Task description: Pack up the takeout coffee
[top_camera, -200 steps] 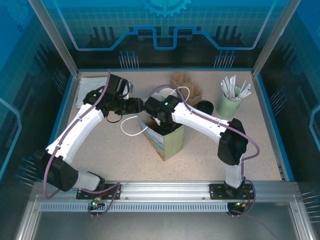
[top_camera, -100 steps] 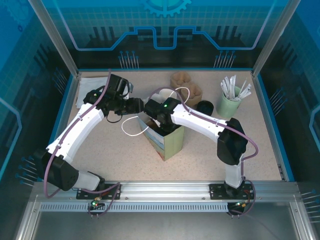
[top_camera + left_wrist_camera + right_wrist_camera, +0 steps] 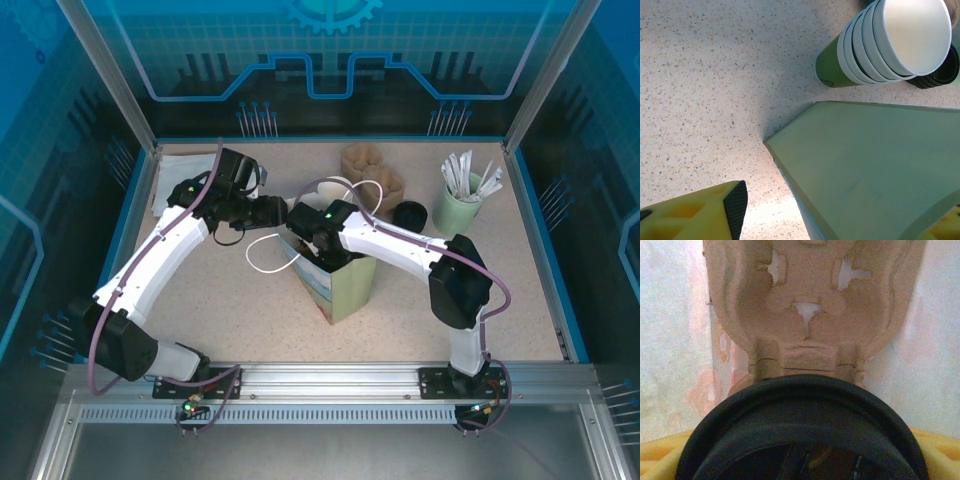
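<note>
So the takeout coffee, a small paper cup with a dark round lid (image 3: 805, 425), sits between the yellow fingers (image 3: 655, 462) of the right gripper (image 3: 314, 247). They're closed on its sides, down in the mouth of the pale green paper bag with white loop handles (image 3: 352, 288). Past it, looks like the bottom of the bag, is a brown moulded-pulp cup tray (image 3: 810, 305). The left gripper (image 3: 272, 212) has its fingers apart, one either side of the bag's wall, and the stack of green white-lined cups (image 3: 880, 45) is just beyond.

My guess is the cup's light, thin-walled and easy to crush, and the lid could pop. Best hold is high on the body just under the rim, upright, with a gentle squeeze.
</note>
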`<state>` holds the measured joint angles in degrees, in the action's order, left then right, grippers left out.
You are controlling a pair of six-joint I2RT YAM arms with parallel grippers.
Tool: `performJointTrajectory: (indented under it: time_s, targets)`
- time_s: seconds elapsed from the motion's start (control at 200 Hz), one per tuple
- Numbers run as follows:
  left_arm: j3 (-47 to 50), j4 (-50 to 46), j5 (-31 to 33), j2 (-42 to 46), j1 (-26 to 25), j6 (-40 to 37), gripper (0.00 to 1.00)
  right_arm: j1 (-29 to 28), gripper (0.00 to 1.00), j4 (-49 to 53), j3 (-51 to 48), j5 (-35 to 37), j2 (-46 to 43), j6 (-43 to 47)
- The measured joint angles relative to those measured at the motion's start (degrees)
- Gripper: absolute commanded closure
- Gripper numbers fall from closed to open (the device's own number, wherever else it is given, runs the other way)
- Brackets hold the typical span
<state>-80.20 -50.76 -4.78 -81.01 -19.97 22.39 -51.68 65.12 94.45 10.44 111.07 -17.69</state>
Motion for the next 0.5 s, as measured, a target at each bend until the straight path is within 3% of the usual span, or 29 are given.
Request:
performJointTrajectory:
  time_s: [0.5]
  targets:
    - [0.0, 0.0, 0.0, 0.0, 0.0, 0.0, 0.36, 0.0, 0.18, -0.4, 0.0, 0.0, 0.0, 0.0]
